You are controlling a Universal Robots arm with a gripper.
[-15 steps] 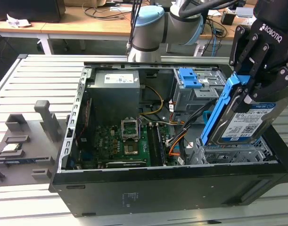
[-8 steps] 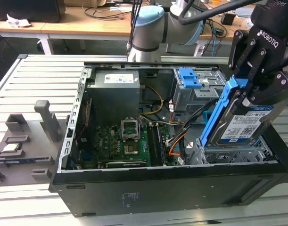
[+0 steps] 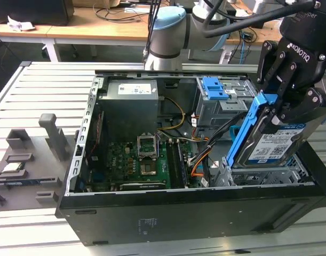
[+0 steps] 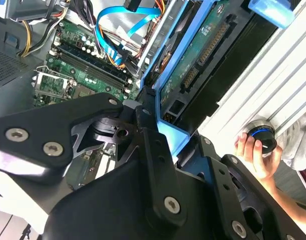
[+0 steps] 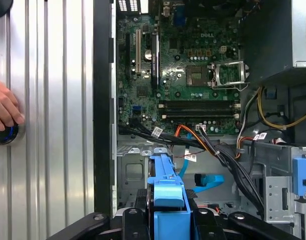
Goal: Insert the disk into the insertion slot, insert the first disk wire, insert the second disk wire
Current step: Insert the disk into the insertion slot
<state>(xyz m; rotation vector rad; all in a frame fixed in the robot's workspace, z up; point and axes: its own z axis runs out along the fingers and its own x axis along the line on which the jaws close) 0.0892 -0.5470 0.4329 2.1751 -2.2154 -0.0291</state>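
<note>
Black fingers (image 4: 153, 145) sit closest to the lens in the second wrist view, and from where I stand the gripper (image 3: 285, 101) has them pinched onto the disk (image 3: 275, 146), gripping the upper end of its blue bracket (image 3: 247, 128). The disk hangs tilted, label facing out and top end in the fingers. Its lower end dips toward the insertion slot (image 3: 269, 175), at the exterior view's right end of the open computer case (image 3: 179, 218). I can't tell whether that lower edge is touching the perforated metal, but it plainly isn't seated: most of the drive stands proud of the bay.

So I'd say the first step is in hand, getting the disk into its slot. To my eye, seating it calls for levelling the disk so the bracket lines up square with the bay's walls, without snagging the cable bundle (image 5: 228, 160) just beside it.

Neither wire looks plugged in. The disk's connector edge (image 4: 213, 42) shows bare, and a flat blue cable (image 5: 208, 179) lies loose near the bay. The taller cage with the blue latch (image 3: 221, 101) stands just behind. A person's hand (image 5: 2, 107) rests on a round knob (image 5: 3, 134) on the slatted table (image 3: 45, 90) beside the case
</note>
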